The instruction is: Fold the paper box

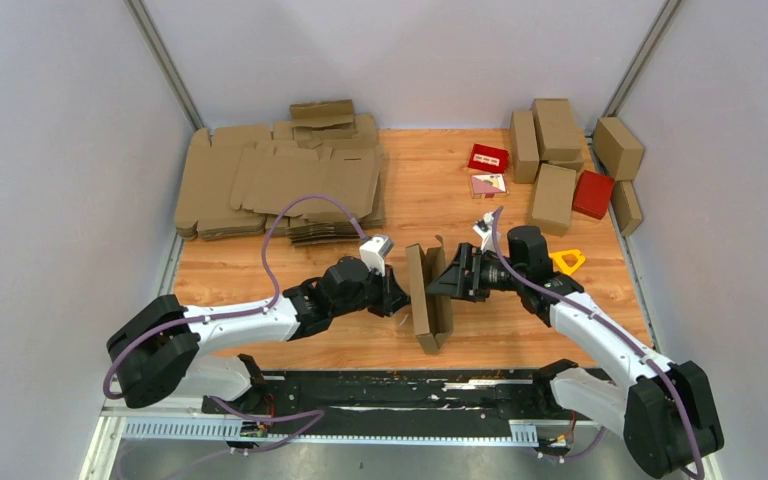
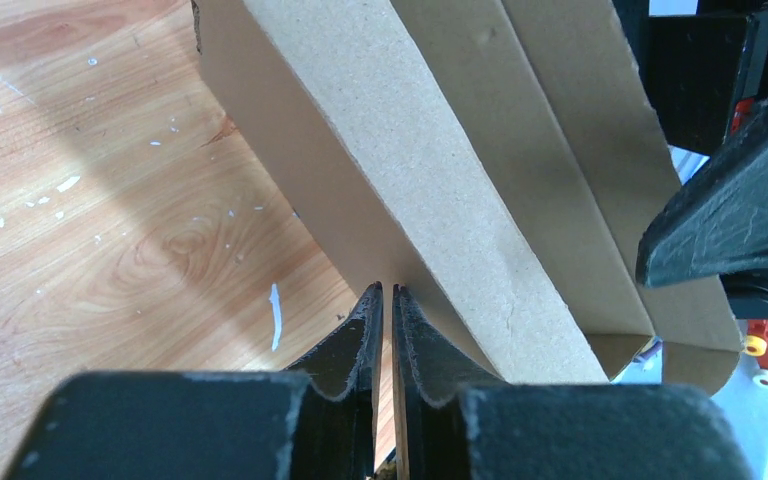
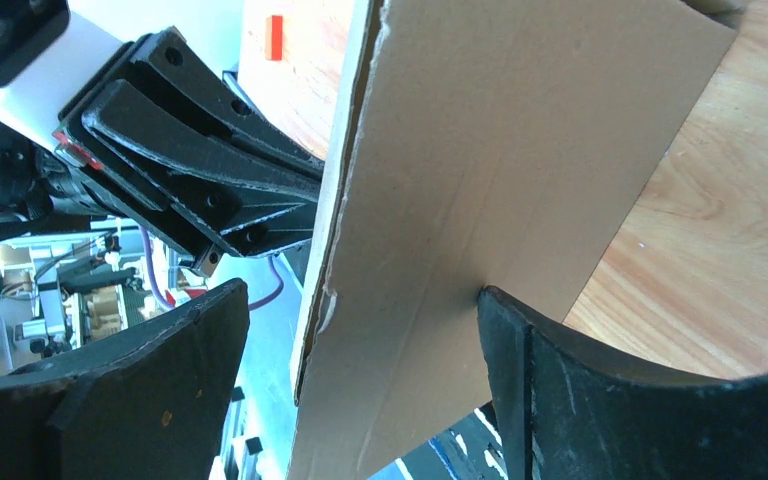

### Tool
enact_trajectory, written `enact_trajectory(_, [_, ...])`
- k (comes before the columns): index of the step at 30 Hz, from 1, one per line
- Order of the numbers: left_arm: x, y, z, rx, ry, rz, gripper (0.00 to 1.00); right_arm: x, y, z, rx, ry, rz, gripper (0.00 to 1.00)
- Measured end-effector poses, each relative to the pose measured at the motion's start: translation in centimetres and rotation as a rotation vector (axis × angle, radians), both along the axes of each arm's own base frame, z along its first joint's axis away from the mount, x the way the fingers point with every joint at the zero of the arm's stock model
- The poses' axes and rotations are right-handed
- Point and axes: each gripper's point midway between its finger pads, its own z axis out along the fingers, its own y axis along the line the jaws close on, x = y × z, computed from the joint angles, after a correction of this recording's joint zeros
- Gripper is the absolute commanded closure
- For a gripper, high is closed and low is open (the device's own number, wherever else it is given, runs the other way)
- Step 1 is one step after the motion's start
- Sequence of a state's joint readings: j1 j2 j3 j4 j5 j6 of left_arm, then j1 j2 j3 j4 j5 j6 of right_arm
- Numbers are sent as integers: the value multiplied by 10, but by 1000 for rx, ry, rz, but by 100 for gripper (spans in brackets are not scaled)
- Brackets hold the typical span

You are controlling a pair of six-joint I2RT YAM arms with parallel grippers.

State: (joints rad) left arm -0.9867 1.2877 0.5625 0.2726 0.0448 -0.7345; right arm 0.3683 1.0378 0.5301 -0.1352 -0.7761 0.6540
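Note:
The paper box (image 1: 427, 300), a half-folded brown cardboard sheet, stands on edge at the table's middle front. My left gripper (image 1: 398, 298) is shut and empty, and its tips (image 2: 387, 290) press against the box's left wall (image 2: 460, 170). My right gripper (image 1: 451, 282) is open and straddles the box's upper panel (image 3: 500, 150) from the right. Its right finger (image 3: 520, 350) touches the panel and its left finger (image 3: 180, 360) stands clear of the panel's edge. The left gripper's fingers (image 3: 210, 190) show beyond the cardboard in the right wrist view.
A stack of flat brown blanks (image 1: 280, 180) lies at the back left. Finished brown boxes (image 1: 555, 150) and red boxes (image 1: 592, 193) stand at the back right. A yellow object (image 1: 567, 261) lies behind the right arm. The table's front edge (image 1: 360, 365) is close below the box.

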Motion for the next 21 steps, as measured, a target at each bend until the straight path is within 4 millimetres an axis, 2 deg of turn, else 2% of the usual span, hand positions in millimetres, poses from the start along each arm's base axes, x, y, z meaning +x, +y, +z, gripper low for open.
enact_trajectory(9, [-3, -7, 2, -7, 1, -15, 86, -7, 5, -4, -42, -7, 34, 7])
enact_trajectory(21, [-8, -30, 15, -40, -13, -53, 87, -7, -8, -14, -165, -28, 8, 14])
